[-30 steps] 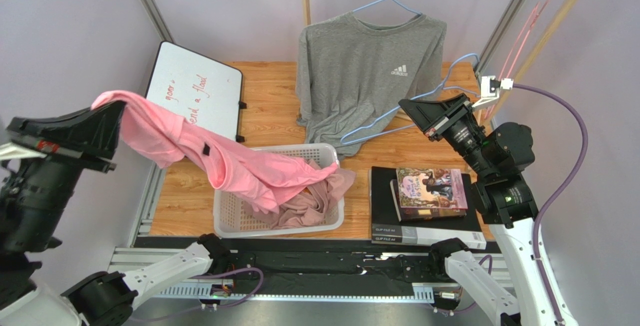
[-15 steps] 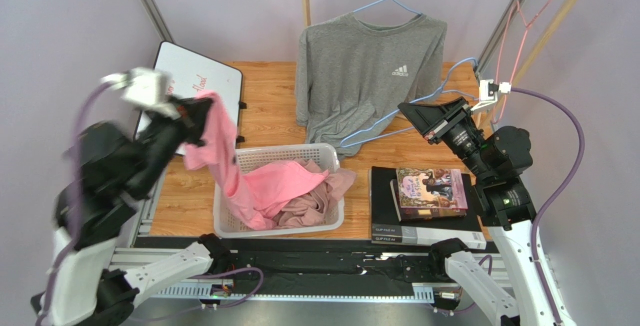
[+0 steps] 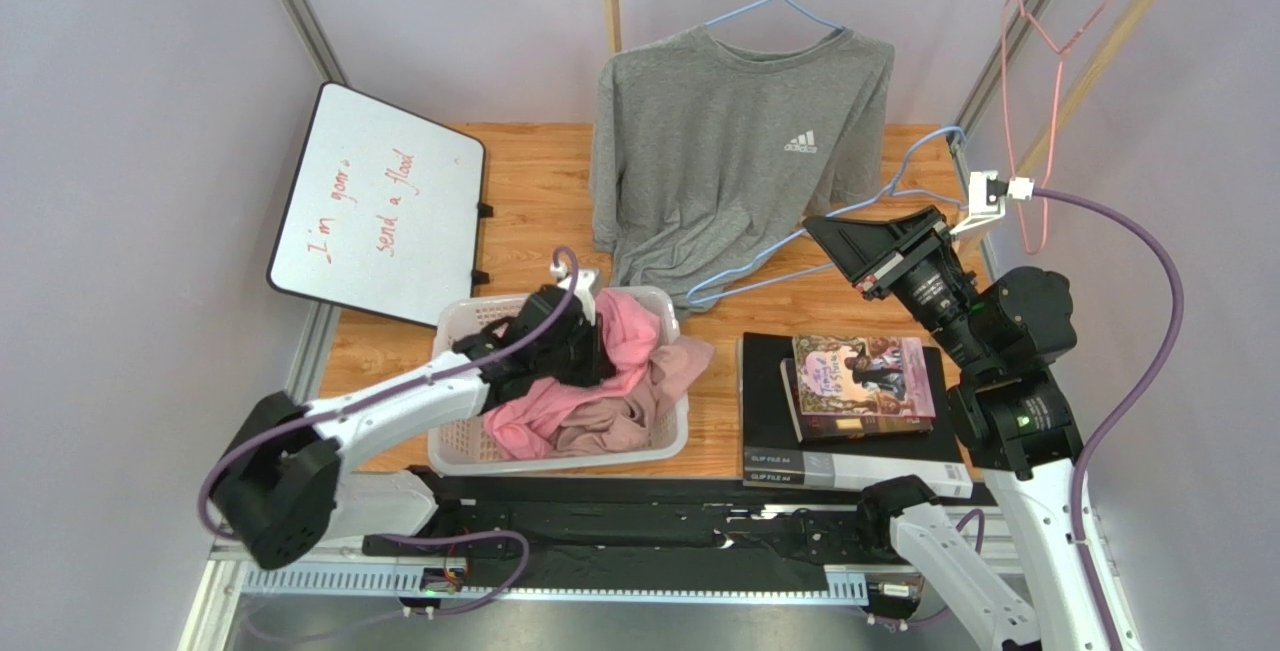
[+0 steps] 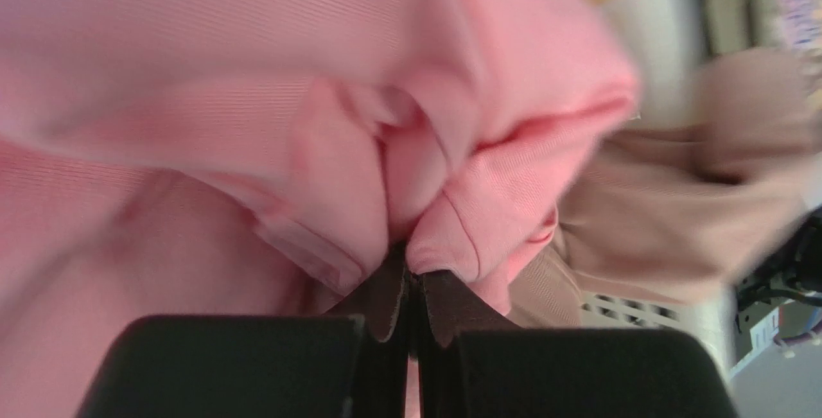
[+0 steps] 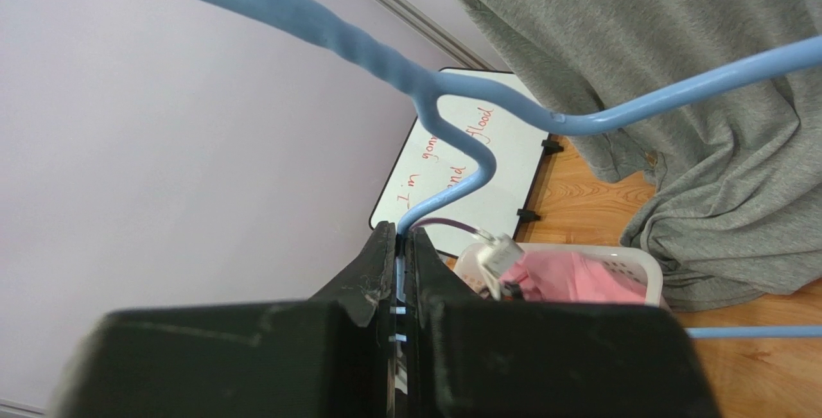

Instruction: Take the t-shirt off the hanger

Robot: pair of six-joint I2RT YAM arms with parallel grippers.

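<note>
The pink t-shirt (image 4: 502,187), soft ribbed cloth, lies bunched in the white plastic basket (image 3: 601,456). The left arm reaches low into it, and the left gripper (image 4: 413,278) has its fingers pressed together on a fold. The right arm is raised, and the right gripper (image 5: 400,245) pinches the bare blue wire hanger (image 5: 280,4). Behind it a grey t-shirt (image 3: 721,156) with an Adidas logo (image 3: 798,141) hangs. The whiteboard (image 3: 376,201) has red handwriting, partly readable: "send a flood".
</note>
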